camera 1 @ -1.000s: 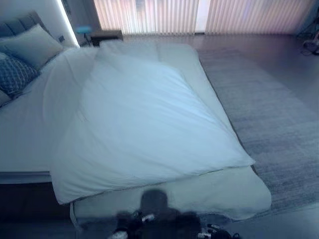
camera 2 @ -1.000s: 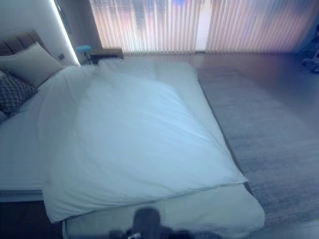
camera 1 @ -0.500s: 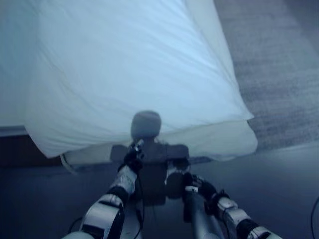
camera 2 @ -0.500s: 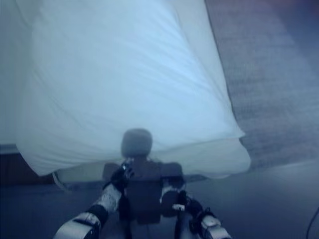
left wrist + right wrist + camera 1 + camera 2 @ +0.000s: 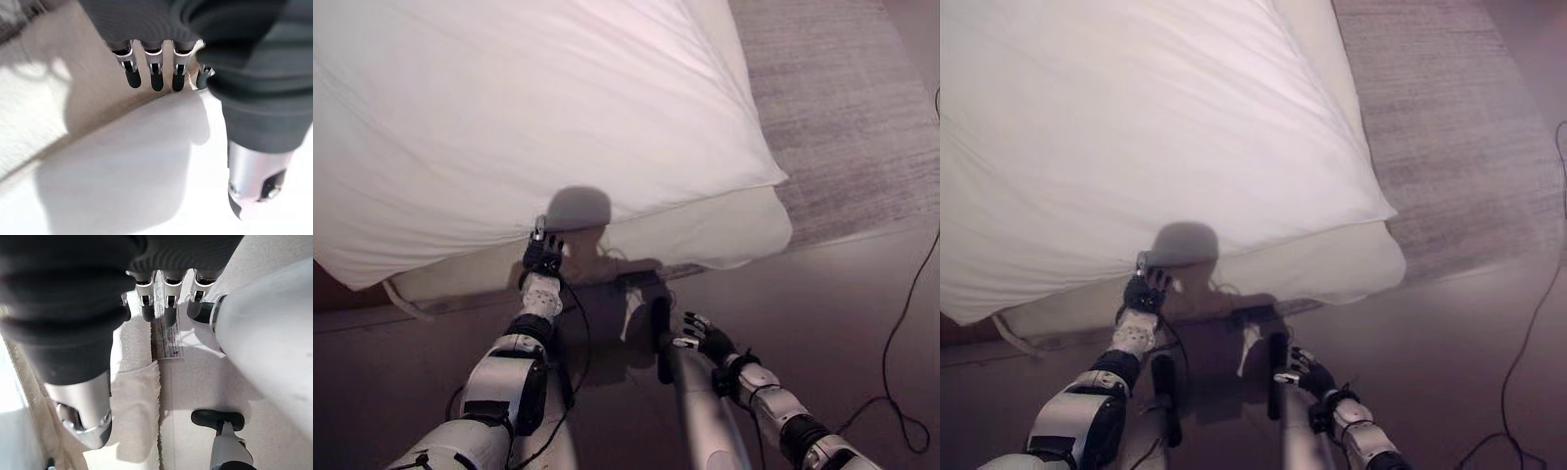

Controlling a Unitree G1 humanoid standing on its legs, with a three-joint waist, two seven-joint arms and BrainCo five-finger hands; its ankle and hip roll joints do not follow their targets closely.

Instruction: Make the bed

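Left hand (image 5: 541,257) was raised at the near side edge of the white duvet (image 5: 509,127), fingers (image 5: 156,78) straight and apart, holding nothing, as we looked down. We saw the duvet spread over the bed (image 5: 715,230), its near edge overhanging the mattress side. We saw a grey rug (image 5: 832,108) beside the bed on the dark floor (image 5: 822,323). Our right hand (image 5: 707,340) hung beside our leg, well apart from the bed, fingers relaxed and empty.
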